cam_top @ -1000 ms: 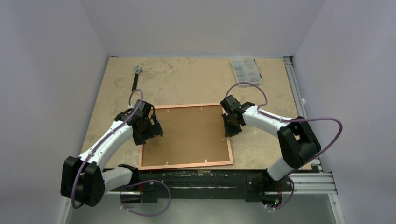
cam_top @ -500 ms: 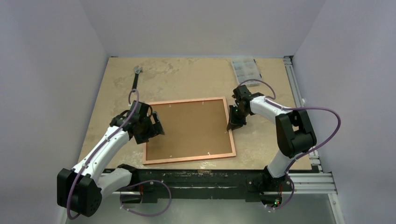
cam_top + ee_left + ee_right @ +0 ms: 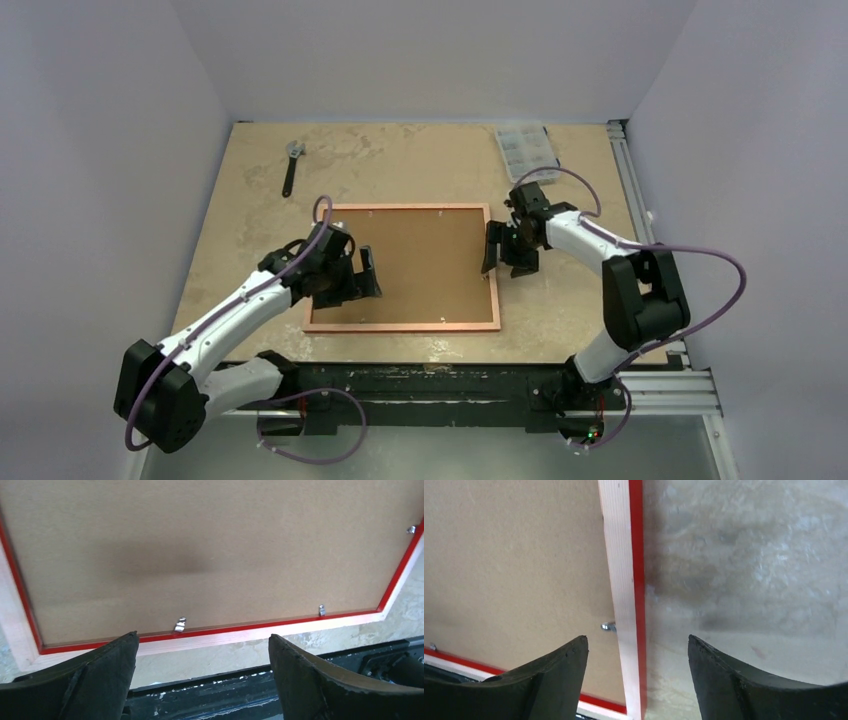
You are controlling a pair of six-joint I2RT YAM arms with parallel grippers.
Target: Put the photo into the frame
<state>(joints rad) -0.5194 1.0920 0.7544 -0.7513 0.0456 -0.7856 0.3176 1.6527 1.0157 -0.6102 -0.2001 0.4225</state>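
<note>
The frame [image 3: 420,326] lies face down in the middle of the desk [image 3: 250,200], with its pale wooden back upward and a thin red edge showing around it. The brown backing board [image 3: 425,265] sits inside the frame and fills the opening. The photo shows in no view; it is probably under the board, though that cannot be confirmed. The left claw [image 3: 368,278] hangs over the near-left part of the board with its jaws spread wide and nothing between them. Its wrist view looks along the near rail [image 3: 250,632], where two small metal tabs [image 3: 180,624] stand at the inner edge. The right claw [image 3: 492,252] is also open and empty, and it hovers over the right rail [image 3: 619,555] with one finger on each side and another tab [image 3: 608,626] just inside. The step in hand looks like closing up the back, with loading apparently finished and the board seated. Whether the tabs already lie over the board is too small to tell. The next move probably calls for one fingertip to press or turn a tab while the other claw steadies the rail so the frame does not slide.
</note>
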